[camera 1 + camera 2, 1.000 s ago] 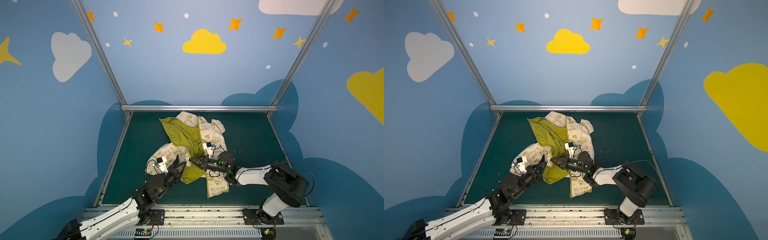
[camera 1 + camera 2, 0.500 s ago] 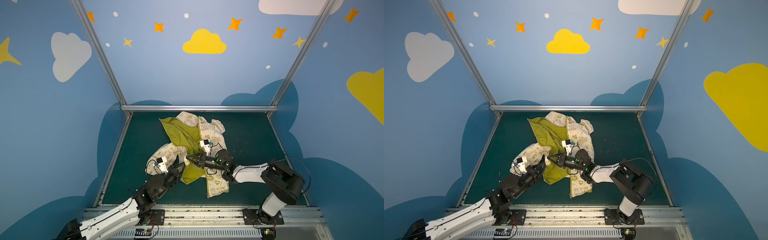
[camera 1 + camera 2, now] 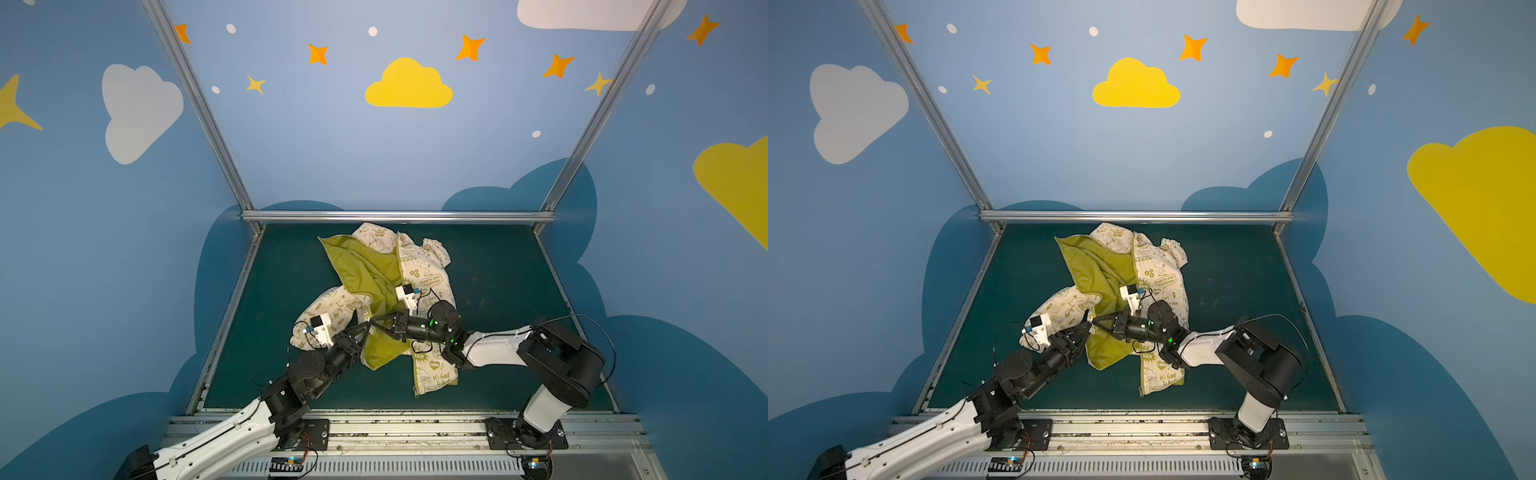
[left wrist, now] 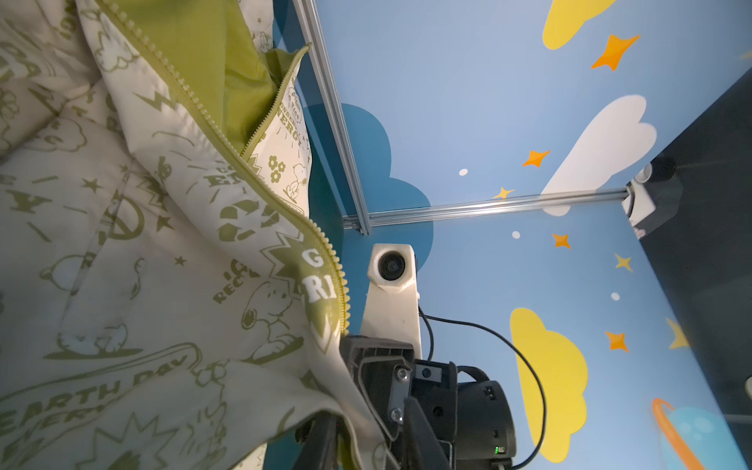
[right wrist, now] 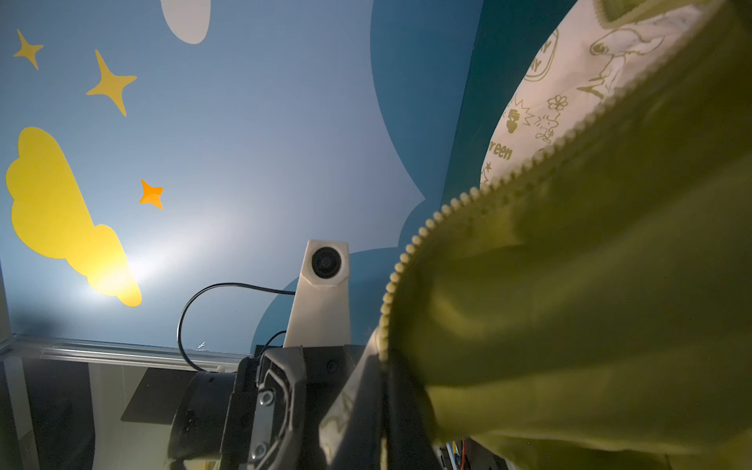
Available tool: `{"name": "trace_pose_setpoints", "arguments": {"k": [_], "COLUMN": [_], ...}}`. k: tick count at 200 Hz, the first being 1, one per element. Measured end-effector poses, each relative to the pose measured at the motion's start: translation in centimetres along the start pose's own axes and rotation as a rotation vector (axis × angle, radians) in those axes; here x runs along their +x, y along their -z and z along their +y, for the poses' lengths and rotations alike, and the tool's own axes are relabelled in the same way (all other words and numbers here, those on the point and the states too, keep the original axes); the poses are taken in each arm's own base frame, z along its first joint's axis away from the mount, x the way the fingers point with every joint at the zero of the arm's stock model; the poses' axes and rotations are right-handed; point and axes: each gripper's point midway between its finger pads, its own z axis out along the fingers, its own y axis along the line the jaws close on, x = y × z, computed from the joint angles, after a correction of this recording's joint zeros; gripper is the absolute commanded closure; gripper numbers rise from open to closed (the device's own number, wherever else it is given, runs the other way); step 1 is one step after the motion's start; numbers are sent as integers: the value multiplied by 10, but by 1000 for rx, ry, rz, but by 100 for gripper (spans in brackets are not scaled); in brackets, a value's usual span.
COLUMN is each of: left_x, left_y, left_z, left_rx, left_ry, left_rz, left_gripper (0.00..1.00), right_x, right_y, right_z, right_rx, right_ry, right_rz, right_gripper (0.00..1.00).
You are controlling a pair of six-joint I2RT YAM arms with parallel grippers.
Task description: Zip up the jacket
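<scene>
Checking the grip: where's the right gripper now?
In both top views the right gripper is mid-table, shut on the jacket, just right of the left gripper.

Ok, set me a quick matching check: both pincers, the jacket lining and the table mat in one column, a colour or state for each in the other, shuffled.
1 left pincer
2 right pincer
3 jacket lining
4 table mat

A dark teal
B shut on the jacket
C plain olive green
D jaws apart

Pairs: 1-D, 2-B, 3-C, 4-A
</scene>
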Motion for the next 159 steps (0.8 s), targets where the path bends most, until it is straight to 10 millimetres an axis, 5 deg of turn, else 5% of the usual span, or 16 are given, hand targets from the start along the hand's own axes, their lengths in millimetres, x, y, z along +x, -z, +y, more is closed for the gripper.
{"name": "trace_pose_setpoints", "arguments": {"k": [37, 77, 123, 159], "left_x": [1, 3, 3, 2], "left_y": [-3, -4, -4, -2], "left_z": [6, 12, 12, 10], "left_rx": [-24, -43, -46, -36], "left_ry": [1, 2, 10, 11], "left_rz": [3, 8, 8, 6], "left_gripper": [61, 88, 74, 74], "right_x": [-2, -1, 0, 0], "right_y": [-5, -7, -7, -7], "right_z": [6, 2, 0, 0], "right_rx": [-3, 19, 25, 25], "right_ry": [11, 5, 7, 8], "right_rz": [8, 19, 23, 22], "right_gripper": [100, 100, 100, 100]}}
